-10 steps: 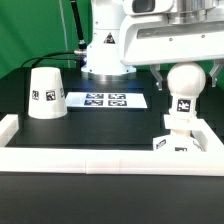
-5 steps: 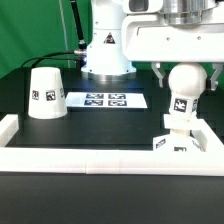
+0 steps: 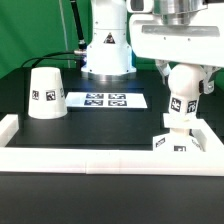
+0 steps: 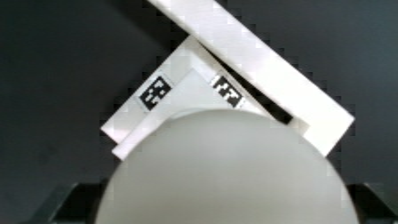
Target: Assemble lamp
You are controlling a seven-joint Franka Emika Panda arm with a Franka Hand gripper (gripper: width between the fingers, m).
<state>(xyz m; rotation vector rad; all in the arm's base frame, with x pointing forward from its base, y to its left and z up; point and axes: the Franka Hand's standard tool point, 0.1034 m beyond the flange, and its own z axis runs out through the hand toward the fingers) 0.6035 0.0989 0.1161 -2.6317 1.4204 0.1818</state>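
Observation:
The white ball bulb stands upright with its neck in the low square base block at the exterior view's right, just behind the border rail. My gripper comes down from above and is shut on the bulb's ball, one finger on each side. In the wrist view the bulb fills the foreground between the dark fingers, my gripper is around it, and the tagged base shows beyond. The cone shade stands alone at the exterior view's left.
The marker board lies flat at mid table in front of the arm's pedestal. A long white border rail runs along the front and turns back at both ends; it also shows in the wrist view.
The tag on the bulb has tilted and shifted toward the exterior view's left: the gripper has turned the bulb about its upright axis on the base. Nothing else moved.

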